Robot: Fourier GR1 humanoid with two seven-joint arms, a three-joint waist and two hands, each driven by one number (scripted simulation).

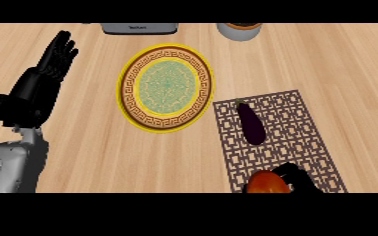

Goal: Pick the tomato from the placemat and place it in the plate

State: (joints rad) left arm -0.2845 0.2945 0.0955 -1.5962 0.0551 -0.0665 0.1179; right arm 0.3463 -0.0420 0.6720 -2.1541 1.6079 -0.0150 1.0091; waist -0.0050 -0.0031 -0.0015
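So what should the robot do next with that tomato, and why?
Probably lift it a little and start carrying it toward the plate. The right hand is curled around the tomato at the near edge of the placemat, so it looks grasped. The plate lies up and left, and an eggplant lies between, so rising first should help clear it.

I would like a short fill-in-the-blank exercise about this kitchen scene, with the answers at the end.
1. The eggplant lies on the ____.
2. The right hand curls its fingers round the ____.
3. The plate has a ____ outer rim.
4. The left hand rests open to the ____ of the plate.

Answers: placemat; tomato; yellow; left
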